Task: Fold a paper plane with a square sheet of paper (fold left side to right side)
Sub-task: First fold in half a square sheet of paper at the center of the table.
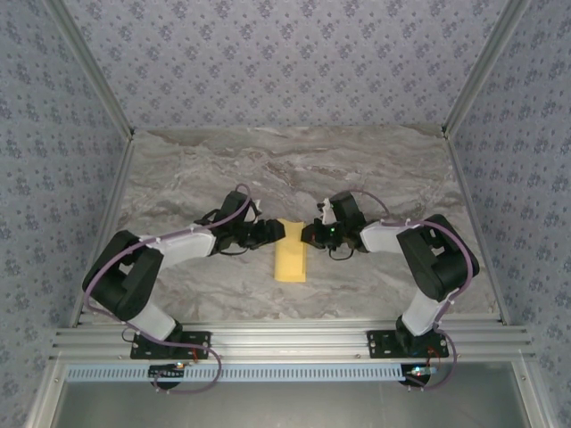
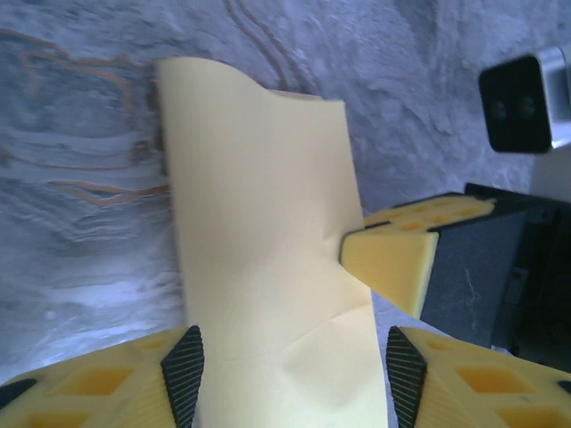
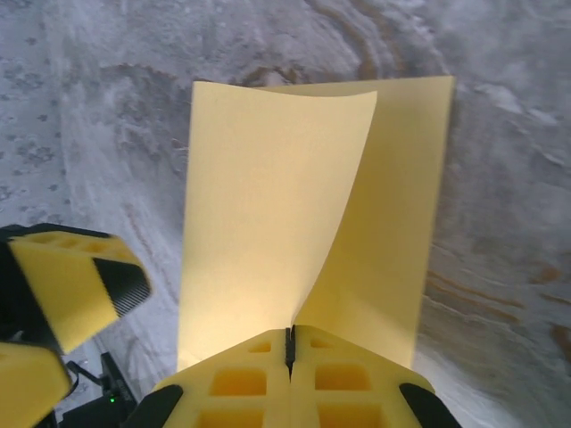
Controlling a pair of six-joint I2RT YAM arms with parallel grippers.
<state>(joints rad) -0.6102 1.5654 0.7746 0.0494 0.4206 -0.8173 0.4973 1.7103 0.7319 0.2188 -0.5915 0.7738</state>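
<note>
Right pincer [image 3: 290,346] pinches the square sheet of paper [image 3: 268,205]; my left pincer [image 2: 293,366] straddles it, wide. I should match edges before creasing.

place: robot lab booth | evidence: aluminium rails [image 1: 285,339], patterned partition walls [image 1: 285,53]

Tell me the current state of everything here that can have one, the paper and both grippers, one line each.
square sheet of paper: doubled over from left to right, top layer bowed up, not pressed flat.
left gripper: open, a finger on each side of the sheet, not gripping it.
right gripper: shut, pinching the free edge of the top layer.
</note>
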